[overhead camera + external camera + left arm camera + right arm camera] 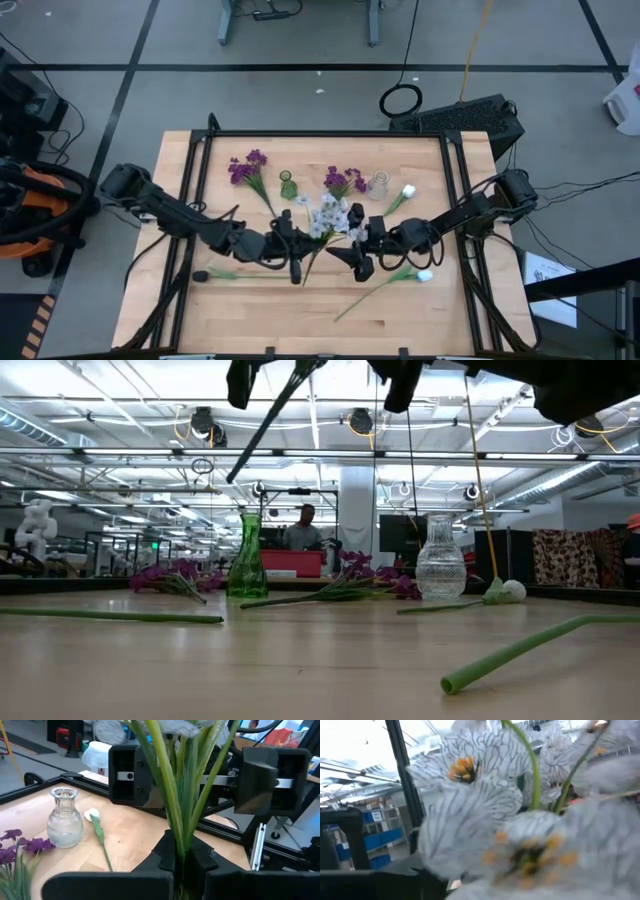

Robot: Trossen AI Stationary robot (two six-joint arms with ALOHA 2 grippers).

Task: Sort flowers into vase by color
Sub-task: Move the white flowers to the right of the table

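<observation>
Left gripper [182, 862] clamped on stems of white flower bunch [328, 215], held above table centre (blossoms fill right wrist view); right gripper [352, 258] just beside it, fingers apart

Pale veined flowers [329, 215] held aloft, purple clusters [247, 167] lying flat

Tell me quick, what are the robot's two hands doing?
Left gripper: shut on the pale veined flower's stems.
Right gripper: open, holding nothing, beside that flower.
</observation>
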